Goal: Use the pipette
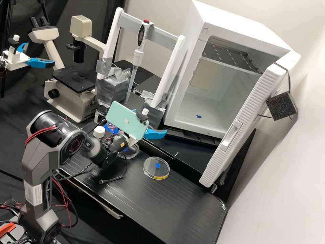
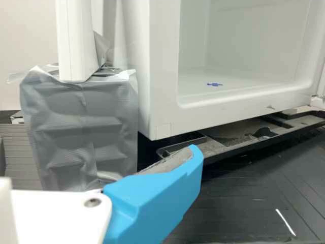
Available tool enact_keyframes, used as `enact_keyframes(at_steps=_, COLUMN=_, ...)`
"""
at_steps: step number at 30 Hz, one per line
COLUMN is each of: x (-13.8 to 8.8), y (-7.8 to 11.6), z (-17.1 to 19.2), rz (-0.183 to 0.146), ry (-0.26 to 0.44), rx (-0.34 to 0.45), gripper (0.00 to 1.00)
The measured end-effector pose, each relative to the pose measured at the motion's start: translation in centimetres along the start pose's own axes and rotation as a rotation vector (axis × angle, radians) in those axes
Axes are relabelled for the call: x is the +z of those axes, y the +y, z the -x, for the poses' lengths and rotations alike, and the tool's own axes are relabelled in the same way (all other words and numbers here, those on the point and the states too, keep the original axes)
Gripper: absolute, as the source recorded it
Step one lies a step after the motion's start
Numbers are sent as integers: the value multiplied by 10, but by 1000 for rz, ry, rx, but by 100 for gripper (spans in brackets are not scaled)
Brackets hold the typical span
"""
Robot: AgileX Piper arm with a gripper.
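Note:
My gripper (image 1: 154,133) is low over the bench in the high view, in front of the white stand (image 1: 169,66) and below and to the right of the pipette. Its fingers stand apart; the far one is mostly hidden behind the phone on the wrist. The white pipette (image 1: 138,56) with a red top hangs upright at the stand's grey crossbar, tip down, apart from my gripper. In the wrist view the gripper (image 2: 155,198) has one blue finger in sight, with nothing against its grey pad. A lidded dish (image 1: 155,168) with a blue mark lies on the bench.
Behind the gripper stands an open white incubator (image 1: 186,101), its door (image 1: 233,135) swung out to the right. Taped grey blocks (image 1: 113,86) carry the stand. A microscope (image 1: 72,89) is at its left. Another dish (image 1: 134,154) and a white-capped bottle (image 1: 99,131) are beside my arm.

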Motion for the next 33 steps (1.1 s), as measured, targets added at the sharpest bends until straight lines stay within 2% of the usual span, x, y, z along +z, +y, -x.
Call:
enact_keyframes(at_steps=10, x=3, y=3, z=10, rz=-3, ry=-1, rx=1, gripper=100)
enact_keyframes(at_steps=15, x=-7, y=23, z=42, rz=-45, ry=56, rx=41, gripper=100)
enact_keyframes(at_steps=17, x=-19, y=33, z=52, rz=-61, ry=107, rx=77, gripper=100)
enact_keyframes(at_steps=21, x=-56, y=48, z=70, rz=-60, ry=259, rx=133, gripper=100)
enact_keyframes(at_steps=24, x=-84, y=53, z=74, rz=-39, ry=339, rx=137, gripper=100)
enact_keyframes(at_steps=27, x=-110, y=56, z=73, rz=-11, ry=386, rx=134, gripper=100)
enact_keyframes(at_steps=33, x=-153, y=63, z=65, rz=46, ry=414, rx=149, gripper=100)
